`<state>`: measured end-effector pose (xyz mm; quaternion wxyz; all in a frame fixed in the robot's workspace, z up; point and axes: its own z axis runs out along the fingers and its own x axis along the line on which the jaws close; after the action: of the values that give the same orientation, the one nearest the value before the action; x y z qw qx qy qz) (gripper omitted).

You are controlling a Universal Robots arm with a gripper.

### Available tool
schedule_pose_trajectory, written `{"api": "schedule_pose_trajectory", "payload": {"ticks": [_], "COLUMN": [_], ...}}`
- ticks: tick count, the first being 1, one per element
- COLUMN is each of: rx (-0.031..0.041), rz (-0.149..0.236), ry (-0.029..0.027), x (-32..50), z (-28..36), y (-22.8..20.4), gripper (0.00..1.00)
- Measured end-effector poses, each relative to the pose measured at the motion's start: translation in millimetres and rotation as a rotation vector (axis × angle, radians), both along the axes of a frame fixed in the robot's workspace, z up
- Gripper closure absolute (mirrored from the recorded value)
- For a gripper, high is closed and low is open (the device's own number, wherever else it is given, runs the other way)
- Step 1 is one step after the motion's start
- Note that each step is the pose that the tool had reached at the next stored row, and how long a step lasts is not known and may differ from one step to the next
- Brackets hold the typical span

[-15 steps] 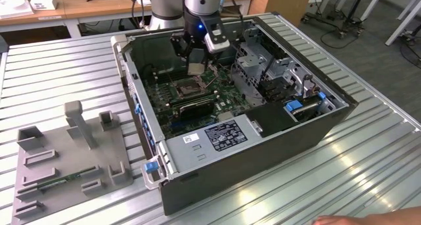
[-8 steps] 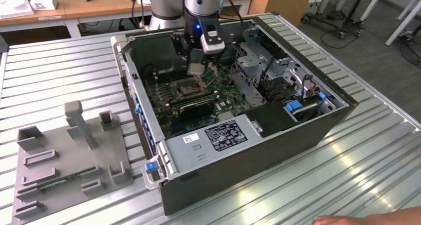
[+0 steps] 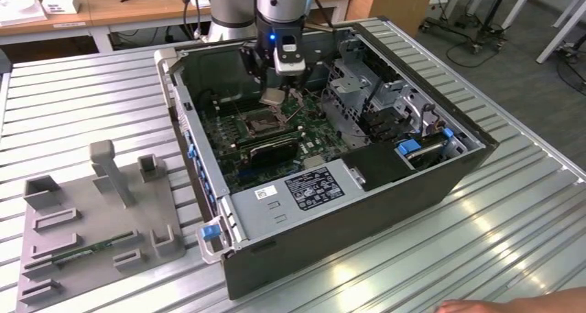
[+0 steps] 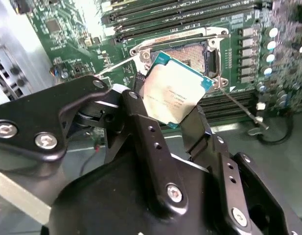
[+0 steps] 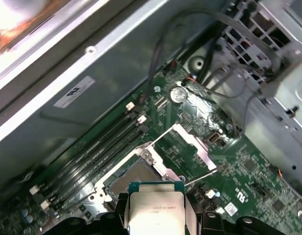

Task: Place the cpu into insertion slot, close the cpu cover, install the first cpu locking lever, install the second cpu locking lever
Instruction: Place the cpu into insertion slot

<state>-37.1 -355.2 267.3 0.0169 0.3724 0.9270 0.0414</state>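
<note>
Inside an open desktop computer case (image 3: 366, 210) lying on its side on a slatted metal table (image 3: 92, 100), the arm's gripper (image 3: 274, 93) is clamped on the cpu (image 3: 272, 97). Its two black fingers (image 4: 136, 105) press opposite edges of the chip.

In both wrist views the cpu (image 4: 175, 90) (image 5: 154, 211) shows its silvery top with a teal border. It hangs over the green motherboard (image 3: 219, 131), clear of the insertion slot and not seated.

In the exterior view the chip sits between 12 and 1 o'clock of the insertion slot (image 3: 259, 125), close to it. The slot (image 4: 190, 54) (image 5: 133, 176) lies uncovered, its contact field bare inside the silver rim.

In the first wrist view the cpu cover (image 5: 192, 144) stands swung up and away from the socket on its hinge, beside thin wire locking levers (image 5: 199, 177) that are raised off the board. Long memory slots (image 5: 102, 142) run along the socket's other side.

A grey fixture tray (image 3: 92, 217) with upright posts rests on the table at about 8 o'clock of the case. A person's hand (image 3: 512, 305) edges in at the 5 o'clock corner of the exterior view.
</note>
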Motion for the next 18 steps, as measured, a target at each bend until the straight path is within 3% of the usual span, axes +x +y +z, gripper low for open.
{"api": "schedule_pose_trajectory", "payload": {"ticks": [4,13,18], "rx": [0.0001,0.0001,0.0001], "rz": [-0.056,-0.068,-0.155], "ry": [0.0,-0.0001,0.0], "x": [0.0,0.0,0.0], "z": [-0.2,-0.3,-0.6], "y": [0.0,0.0,0.0], "gripper": [0.46,0.46,0.46]}}
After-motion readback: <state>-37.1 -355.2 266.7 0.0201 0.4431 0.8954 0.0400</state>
